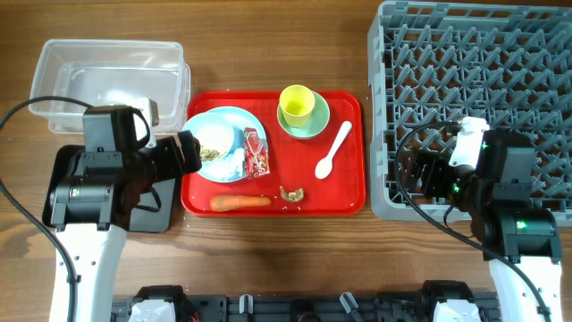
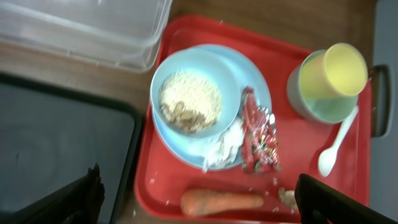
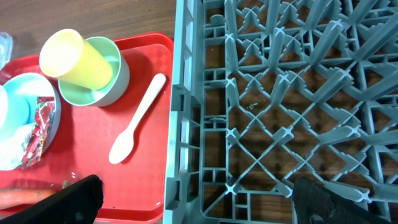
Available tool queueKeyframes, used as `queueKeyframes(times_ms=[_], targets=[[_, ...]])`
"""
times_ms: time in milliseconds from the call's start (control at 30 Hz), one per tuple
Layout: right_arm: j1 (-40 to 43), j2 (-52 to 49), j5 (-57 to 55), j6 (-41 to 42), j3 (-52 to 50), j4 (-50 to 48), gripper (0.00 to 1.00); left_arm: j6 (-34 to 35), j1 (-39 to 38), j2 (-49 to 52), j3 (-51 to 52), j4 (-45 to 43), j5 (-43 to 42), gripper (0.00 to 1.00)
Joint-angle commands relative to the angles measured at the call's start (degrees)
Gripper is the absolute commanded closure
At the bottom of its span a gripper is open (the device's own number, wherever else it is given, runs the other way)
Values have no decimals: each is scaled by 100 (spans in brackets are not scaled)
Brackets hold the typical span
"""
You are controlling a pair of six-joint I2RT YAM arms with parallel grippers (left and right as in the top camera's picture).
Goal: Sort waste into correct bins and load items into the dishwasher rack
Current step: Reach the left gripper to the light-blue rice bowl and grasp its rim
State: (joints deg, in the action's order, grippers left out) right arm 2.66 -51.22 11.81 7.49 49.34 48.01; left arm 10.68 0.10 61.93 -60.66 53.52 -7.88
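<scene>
Left claw (image 2: 199, 186) and right claw (image 3: 198, 186): both spread, empty. Nearest you, carrot (image 2: 222, 201) at the front edge of the red tray (image 2: 298, 149): likely firm, light, apt to roll; pinch its middle. Beyond, wrapper (image 2: 258, 134) partly on the plate (image 2: 254, 71): flimsy, probably slick; take an edge.

Counter (image 1: 268, 259) spans overhead view edge to edge — medium-brown wood, grain running left to right, darker streaks mixed through lighter bands. Surface matte, finish smooth. Light even and diffuse, from above; shadows soft and short, sitting close under whatever rests on wood. Left wrist view: narrow band of same wood along top edge, blurred. Right wrist view: strip of same wood at upper left — grain sharper there, tone slightly warmer.
</scene>
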Motion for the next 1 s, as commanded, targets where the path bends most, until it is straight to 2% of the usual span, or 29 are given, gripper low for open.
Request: queueKeyframes(times_ms=[0, 167, 267, 467, 633, 733, 967], targets=[[-22, 0, 114, 17, 133, -20, 0, 87, -92, 118, -96, -501, -417, 0], [-22, 0, 114, 17, 133, -15, 0, 181, -531, 629, -96, -1248, -411, 1], [-22, 0, 116, 17, 133, 0, 1, 179, -940, 1318, -96, -1790, -407, 4], [-22, 0, 114, 17, 133, 42, 0, 181, -1281, 2540, -96, -2304, -234, 4], [-22, 0, 116, 17, 133, 46, 0, 179, -1399, 3445, -96, -2575, -229, 16], [-22, 0, 116, 17, 133, 46, 0, 181, -1399, 3803, -96, -2590, -229, 33], [-22, 0, 116, 17, 133, 50, 0, 179, -1399, 4017, -96, -2590, -210, 83]])
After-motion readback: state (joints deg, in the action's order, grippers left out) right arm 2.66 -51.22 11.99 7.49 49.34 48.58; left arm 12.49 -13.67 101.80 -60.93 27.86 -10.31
